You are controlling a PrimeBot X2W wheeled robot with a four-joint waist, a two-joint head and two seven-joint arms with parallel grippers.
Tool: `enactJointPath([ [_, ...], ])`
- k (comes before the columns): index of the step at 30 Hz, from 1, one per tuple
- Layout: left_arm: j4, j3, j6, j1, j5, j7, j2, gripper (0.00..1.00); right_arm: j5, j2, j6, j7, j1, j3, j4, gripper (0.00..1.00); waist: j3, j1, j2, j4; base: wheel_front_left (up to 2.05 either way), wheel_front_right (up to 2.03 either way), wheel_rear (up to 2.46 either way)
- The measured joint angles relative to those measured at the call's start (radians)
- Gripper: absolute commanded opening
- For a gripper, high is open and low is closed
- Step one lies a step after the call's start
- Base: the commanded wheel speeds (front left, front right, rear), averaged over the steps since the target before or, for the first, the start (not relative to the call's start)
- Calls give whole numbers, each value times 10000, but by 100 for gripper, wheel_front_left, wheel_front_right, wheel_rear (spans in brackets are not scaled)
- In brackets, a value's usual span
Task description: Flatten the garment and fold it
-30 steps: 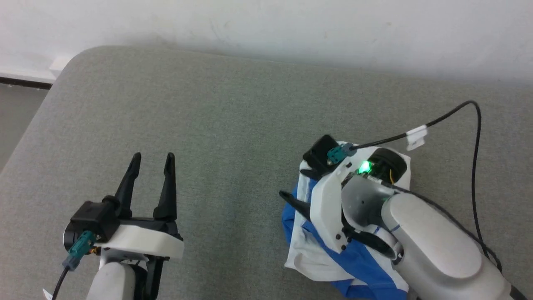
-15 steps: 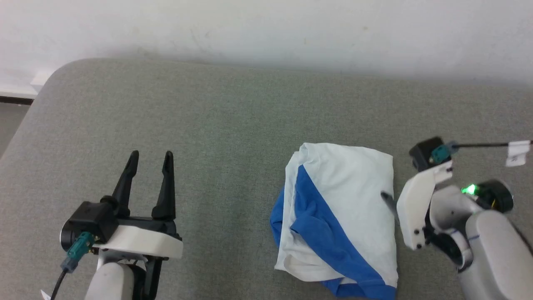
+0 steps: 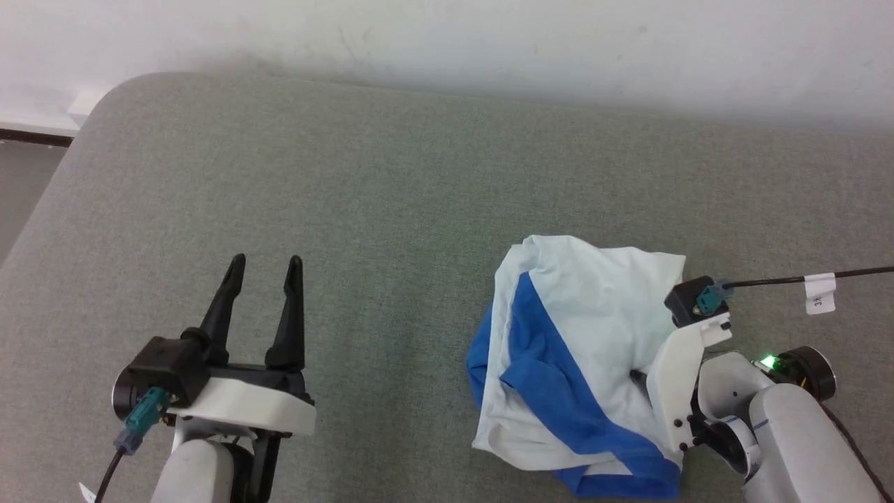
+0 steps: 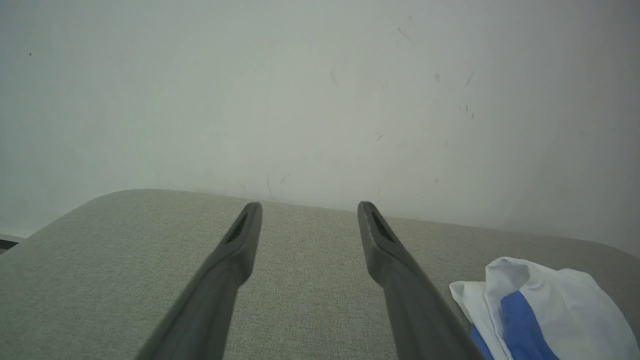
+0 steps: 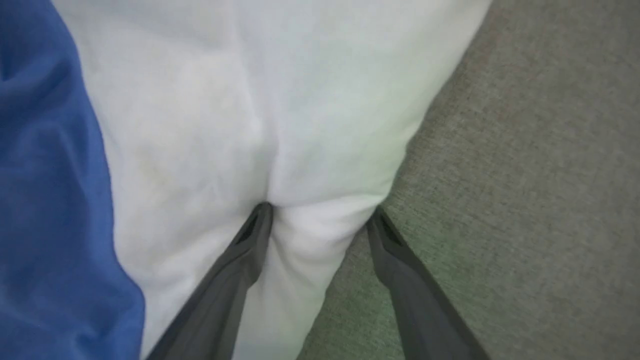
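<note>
Right tool, 5 o'clock, fingers spread, straddles the right edge of the bunched white soft shirt with bright blue sleeves, likely set to pinch that fold and pull it flat. Left tool, 7 o'clock, spread, holding nothing, well apart. Grey fabric-covered surface gives spreading room toward 12. Its rounded corner is at 10, with the white wall beyond.

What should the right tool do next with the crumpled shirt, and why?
Probably close. The right tool is open with a white fold of the shirt between its fingers, and the shirt lies bunched on the grey cushion, so pinching there could start pulling it flat.
</note>
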Motion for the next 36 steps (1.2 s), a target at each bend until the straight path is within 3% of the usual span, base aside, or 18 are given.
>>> enactJointPath([
  [1,10,-4,-2,-6,2,0,0,100,12,-19,0,-67,-21,19,81,100,16,0,0,18,0,0,0],
  [2,27,-6,-2,-17,0,0,0,100,13,-46,0,-104,-57,38,169,67,25,-1,0,28,0,0,0],
  [3,46,-2,-2,-30,0,0,4,100,29,-82,0,-153,-108,100,242,27,25,0,0,25,0,0,0],
  [4,52,10,-2,-31,0,0,4,100,65,-117,2,-259,-172,182,311,0,19,0,0,9,0,0,0],
  [12,-63,186,8,51,-23,0,86,100,665,-596,19,-671,-618,1484,293,0,-52,1,0,-640,0,0,0],
  [16,-142,228,10,66,-77,0,217,100,1112,-1411,17,-462,-1050,2633,-69,0,-47,2,0,-1334,0,0,0],
  [24,-577,437,217,17,-92,0,320,100,1881,-2872,15,-376,-2357,3812,-267,0,219,2,0,-3186,0,0,0],
  [30,-1099,562,401,-196,-90,134,491,100,2123,-3611,13,-560,-3430,4090,148,0,634,1,0,-4476,0,0,0],
  [36,-1651,702,543,-521,-82,397,736,100,2107,-4031,15,-1037,-4318,4063,790,0,1494,3,0,-5163,0,0,0],
])
